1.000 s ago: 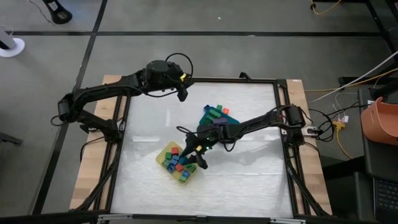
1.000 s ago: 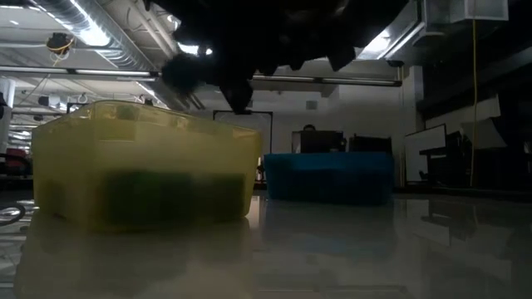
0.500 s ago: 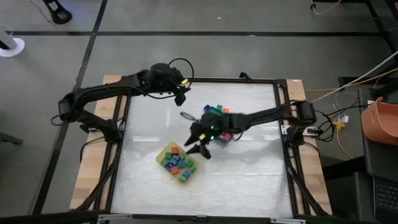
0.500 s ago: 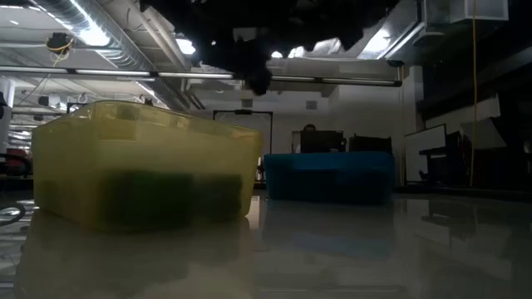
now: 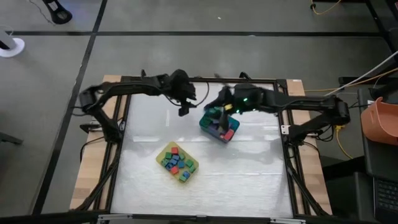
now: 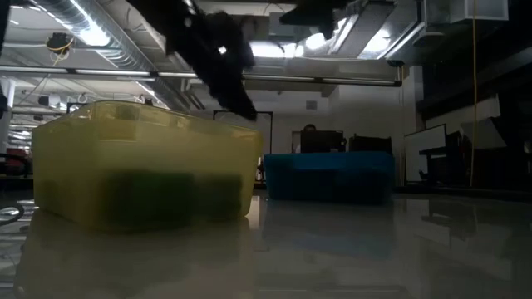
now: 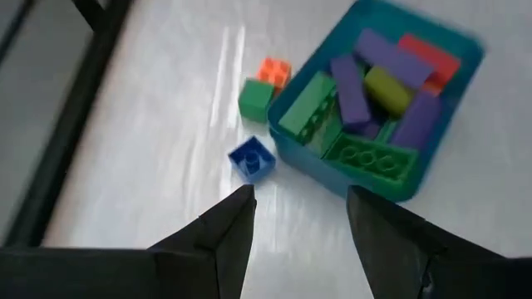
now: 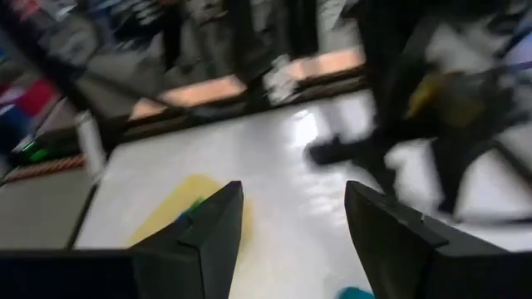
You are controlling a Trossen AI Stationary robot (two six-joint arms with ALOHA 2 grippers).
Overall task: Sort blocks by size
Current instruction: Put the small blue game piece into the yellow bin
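Observation:
The yellow tray (image 5: 177,162) holds several short cubes, green, red, blue and orange. The teal tray (image 5: 219,127) holds longer bars, purple, green, red and yellow (image 7: 374,100). Three loose cubes, blue (image 7: 252,158), green (image 7: 255,98) and orange (image 7: 274,71), rest on the table beside the teal tray's far left side. My left gripper (image 5: 185,107) is open and empty above the table, left of the teal tray; the blue cube lies just ahead of its fingers (image 7: 299,195). My right gripper (image 5: 219,106) is open and empty above the teal tray's far edge (image 8: 291,191).
A black frame (image 5: 283,124) runs round the white table top. Both arms reach in over the far half and stand close together near the teal tray. In the low view the yellow tray (image 6: 141,166) is near left and the teal tray (image 6: 328,176) behind it.
My right gripper has left the yellow tray and swung toward the table's far edge, to above the teal tray's far side, turning about as it went. My left gripper has gone toward the table's right and near edges, toward the teal tray. Both trays have stayed put.

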